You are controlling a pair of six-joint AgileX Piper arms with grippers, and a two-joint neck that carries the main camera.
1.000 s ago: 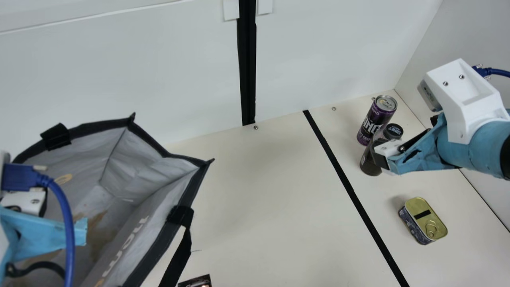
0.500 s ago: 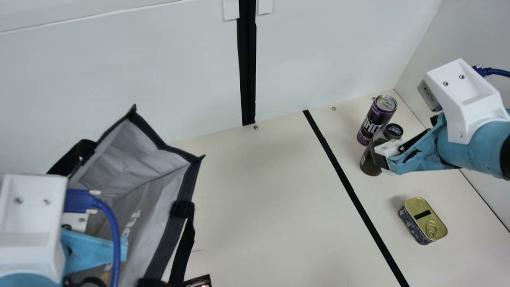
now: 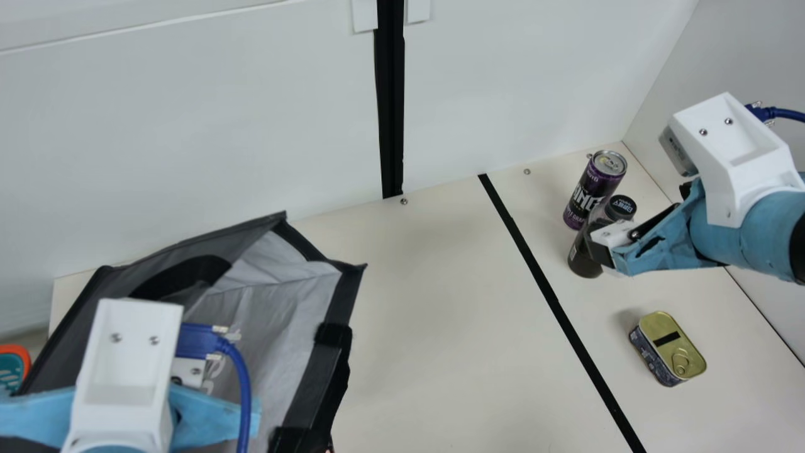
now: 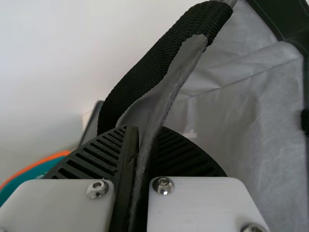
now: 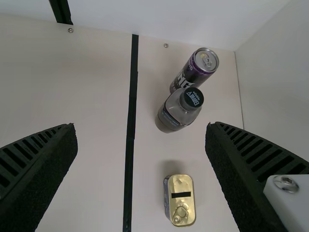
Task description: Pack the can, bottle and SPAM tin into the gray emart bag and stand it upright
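Observation:
My left gripper [image 3: 157,390] is at the gray bag [image 3: 277,314], whose mouth gapes open at the lower left. In the left wrist view my left gripper [image 4: 137,140] is shut on the bag's wall [image 4: 166,96], beside a black handle [image 4: 154,63]. My right gripper [image 3: 607,251] hangs over the right side of the table; in the right wrist view my right gripper [image 5: 142,140] is open with nothing between its fingers. The purple can [image 3: 594,189] and dark bottle [image 3: 585,255] stand upright at the back right. The tin [image 3: 668,348] lies nearer the front, pull-ring side up.
A teal and orange object [image 3: 12,368] is at the left edge, beyond the bag. A black tape line [image 3: 553,302] crosses the table [image 3: 440,314] between the bag and the items. White walls rise at the back and right.
My left gripper has moved rightward, and the bag's back-left wall has come with it, swinging the bag rightward and exposing its outer side. The right arm, can, bottle and tin have kept still.

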